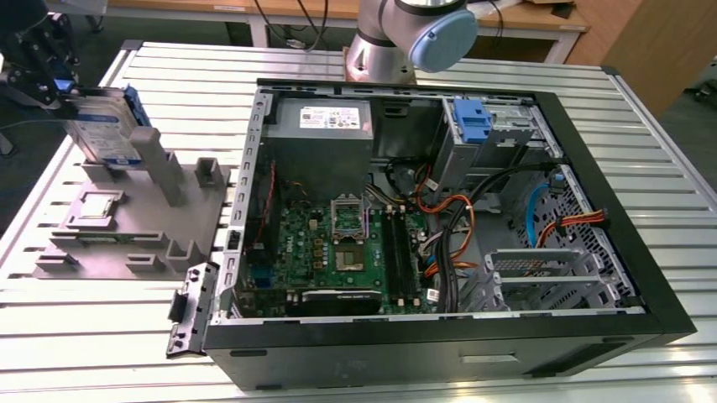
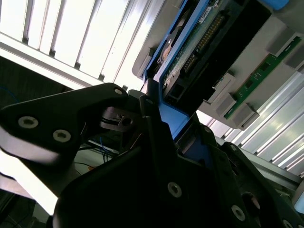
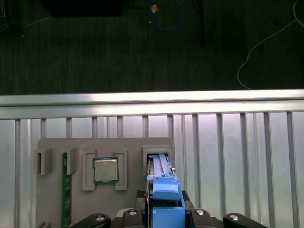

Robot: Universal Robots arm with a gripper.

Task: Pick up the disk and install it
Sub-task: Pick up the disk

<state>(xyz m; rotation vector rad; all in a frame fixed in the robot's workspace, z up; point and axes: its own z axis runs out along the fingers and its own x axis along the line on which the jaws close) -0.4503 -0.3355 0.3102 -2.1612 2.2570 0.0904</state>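
End effector: my end effector (image 1: 59, 92) is closed on the top of the disk (image 1: 101, 126). In the second wrist view my black fingers (image 2: 151, 124) sit on either side of its blue carrier.
Disk: it stands on edge at the holder's far corner, toward the exterior view's left, with its white-and-blue label showing in the exterior view. In the first wrist view its blue end tab is between my fingers, above a holder slot.
Contact with holder: the disk's lower edge is at a tall grey post of the holder. I cannot tell whether it rests in the slot or hangs just clear.
Holder: a grey moulded holder (image 1: 134, 227) lies flat on the table (image 1: 90, 336).
Processor: a processor (image 3: 105, 170) lies in a square pocket of the holder, beside the disk's slot.
Memory: a green memory stick (image 3: 65, 190) stands on edge in a narrow holder slot, beyond the processor from the disk.
Case: an open computer case (image 1: 448, 336) lies just beside the holder, on the exterior view's right.
Drive bay: a silver bay with an upright blue bracket (image 1: 476, 126) is in the case's far corner, well apart from the holder.
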